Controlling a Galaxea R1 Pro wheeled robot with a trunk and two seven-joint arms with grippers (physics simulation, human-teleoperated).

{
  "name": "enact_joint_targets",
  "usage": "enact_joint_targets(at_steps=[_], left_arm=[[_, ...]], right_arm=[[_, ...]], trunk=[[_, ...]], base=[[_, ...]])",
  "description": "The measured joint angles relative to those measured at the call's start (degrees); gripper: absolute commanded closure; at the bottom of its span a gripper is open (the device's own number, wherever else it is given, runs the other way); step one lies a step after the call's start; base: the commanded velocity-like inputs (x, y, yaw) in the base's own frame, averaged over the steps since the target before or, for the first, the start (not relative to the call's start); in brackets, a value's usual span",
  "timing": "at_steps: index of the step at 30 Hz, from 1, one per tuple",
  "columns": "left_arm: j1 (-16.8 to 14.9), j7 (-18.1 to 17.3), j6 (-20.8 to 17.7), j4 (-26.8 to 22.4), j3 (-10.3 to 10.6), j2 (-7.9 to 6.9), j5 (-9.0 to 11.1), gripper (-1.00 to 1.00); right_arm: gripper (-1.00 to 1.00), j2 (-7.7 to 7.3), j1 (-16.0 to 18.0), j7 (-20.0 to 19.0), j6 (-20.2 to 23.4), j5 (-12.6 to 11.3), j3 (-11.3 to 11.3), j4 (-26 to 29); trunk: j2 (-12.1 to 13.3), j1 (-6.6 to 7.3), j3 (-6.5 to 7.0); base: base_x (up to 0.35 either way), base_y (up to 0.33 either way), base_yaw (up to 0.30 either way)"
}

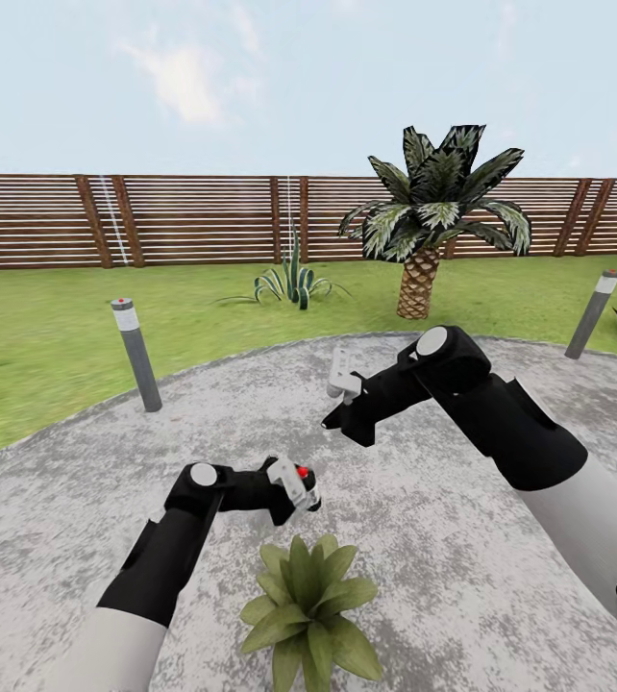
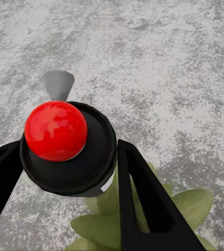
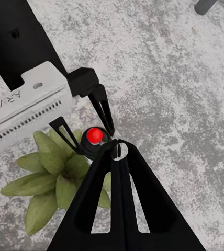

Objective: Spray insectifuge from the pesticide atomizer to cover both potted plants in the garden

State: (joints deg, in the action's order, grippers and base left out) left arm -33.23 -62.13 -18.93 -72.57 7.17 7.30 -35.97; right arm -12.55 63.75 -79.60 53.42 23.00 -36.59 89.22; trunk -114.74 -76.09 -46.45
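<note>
Pesticide atomizer (image 2: 70,151) sits clamped in your left end effector (image 1: 294,488) above the potted plant (image 1: 310,610) for spraying; right end effector (image 3: 120,151) closed, empty.

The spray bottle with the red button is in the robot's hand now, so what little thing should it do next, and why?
Probably press the red button to spray. The left gripper is shut on the pesticide atomizer, held over the potted plant, whose leaves show just beneath the bottle. The right gripper is shut, holding nothing, and could push the button.
</note>
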Motion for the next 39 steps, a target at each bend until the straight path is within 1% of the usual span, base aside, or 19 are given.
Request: enact_joint_targets(at_steps=[3,6,9,14,20,33,34,36,37,39], left_arm=[[-0.1,-1.3,0.0,-1.7,0.0,0.1,0.0,1.0],[-0.1,-1.7,-0.1,-2.5,0.0,0.13,0.2,1.0],[-0.1,-1.9,-0.1,-2.8,0.0,0.1,1.6,1.0],[-0.2,-1.9,-0.1,-3.0,0.0,0.15,2.5,1.0],[-0.2,-1.9,-0.1,-3.0,0.0,1.07,2.7,1.0],[-0.6,-2.2,-0.1,-3.1,0.0,1.99,2.9,1.0],[-0.7,-2.2,-0.1,-3.2,0.0,2.06,3.1,1.0],[-0.7,-2.3,-0.1,-3.7,0.0,2.05,4.2,1.0],[-0.7,-2.3,-0.1,-4.1,0.0,2.03,5.1,1.0],[-0.7,-2.3,-0.1,-4.5,0.0,2.01,6.1,1.0]], right_arm=[[1.0,-0.02,0.0,0.0,0.0,0.0,0.0,0.0],[1.0,-0.06,-0.1,0.1,-0.1,0.0,-0.1,0.0],[1.0,-0.17,-0.1,0.1,-0.2,0.1,-1.5,0.0],[1.0,-0.23,-0.1,0.3,-0.2,0.1,-2.2,-0.1],[1.0,-0.19,-0.1,0.3,-0.2,0.1,-2.3,-0.2],[1.0,-0.43,-0.1,0.6,-0.3,0.2,-2.3,-0.3],[1.0,-0.45,-0.1,0.6,-0.3,0.2,-2.3,-0.3],[1.0,-0.51,-0.1,0.7,-0.3,0.2,-2.3,-0.3],[1.0,-0.55,-0.1,0.7,-0.3,0.2,-2.3,-0.3],[1.0,-0.54,-0.1,0.7,-0.3,0.2,-2.3,-0.3]], trunk=[[0.0,0.0,0.0],[0.0,0.0,0.0],[0.0,0.0,0.0],[0.0,0.0,0.0],[0.0,0.0,0.0],[0.0,0.0,0.0],[0.0,0.0,0.0],[0.0,0.0,0.0],[0.0,0.0,0.0],[0.0,0.0,0.0]], base=[[0.0,0.0,0.0],[0.0,0.0,0.0],[0.0,0.0,0.0],[0.0,0.0,0.0],[0.0,0.0,0.0],[0.0,0.0,0.0],[0.0,0.0,0.0],[0.0,0.0,0.0],[0.0,0.0,0.0],[0.0,0.0,0.0]])
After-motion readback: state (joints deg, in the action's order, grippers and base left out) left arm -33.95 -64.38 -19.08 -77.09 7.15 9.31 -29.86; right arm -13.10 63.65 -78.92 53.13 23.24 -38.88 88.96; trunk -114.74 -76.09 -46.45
